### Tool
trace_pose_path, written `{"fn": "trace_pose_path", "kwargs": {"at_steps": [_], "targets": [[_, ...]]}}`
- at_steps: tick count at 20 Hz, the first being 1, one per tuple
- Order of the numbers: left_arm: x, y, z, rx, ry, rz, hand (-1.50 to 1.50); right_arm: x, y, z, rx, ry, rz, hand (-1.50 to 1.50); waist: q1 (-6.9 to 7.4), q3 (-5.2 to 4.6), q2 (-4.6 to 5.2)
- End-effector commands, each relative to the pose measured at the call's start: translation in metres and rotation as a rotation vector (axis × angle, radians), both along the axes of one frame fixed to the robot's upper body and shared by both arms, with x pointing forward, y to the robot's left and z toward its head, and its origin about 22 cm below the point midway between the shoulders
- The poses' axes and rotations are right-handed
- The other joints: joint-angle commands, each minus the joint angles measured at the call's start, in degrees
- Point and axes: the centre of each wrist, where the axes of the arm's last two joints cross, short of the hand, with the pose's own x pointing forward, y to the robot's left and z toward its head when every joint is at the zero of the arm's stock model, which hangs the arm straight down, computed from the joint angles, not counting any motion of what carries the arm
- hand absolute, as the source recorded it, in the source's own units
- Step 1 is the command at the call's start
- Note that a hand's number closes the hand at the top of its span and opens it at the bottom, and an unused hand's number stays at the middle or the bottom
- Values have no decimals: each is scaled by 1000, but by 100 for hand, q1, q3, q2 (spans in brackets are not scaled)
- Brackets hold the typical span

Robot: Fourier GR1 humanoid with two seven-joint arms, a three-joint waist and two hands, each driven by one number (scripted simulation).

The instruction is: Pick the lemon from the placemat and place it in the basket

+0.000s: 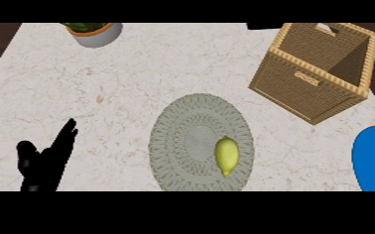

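A yellow lemon (227, 154) lies on the right part of a round grey woven placemat (187, 134) in the lower middle of the counter. A tall brown wicker basket (293, 82) with handle slots stands at the upper right, its mouth showing nothing inside. My left hand (45, 164) shows at the lower left, black, fingers straight and pointing up, well to the left of the placemat and holding nothing. My right hand is not in view.
A grey pot with a green plant (93, 32) stands at the back left. A blue object (365, 159) is cut off by the right edge, just below the basket. The counter top is pale marble.
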Motion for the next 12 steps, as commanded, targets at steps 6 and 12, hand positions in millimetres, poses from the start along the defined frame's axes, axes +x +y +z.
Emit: {"fn": "trace_pose_path", "kwargs": {"at_steps": [6,12], "targets": [[-4,-2,-31,-16,147,-45,0,-4,33,14,28,-36,-1,-150,304,-57,103],[-3,-23,-30,-20,135,-55,0,18,49,-19,22,-60,-9,-150,409,-45,112]]}}
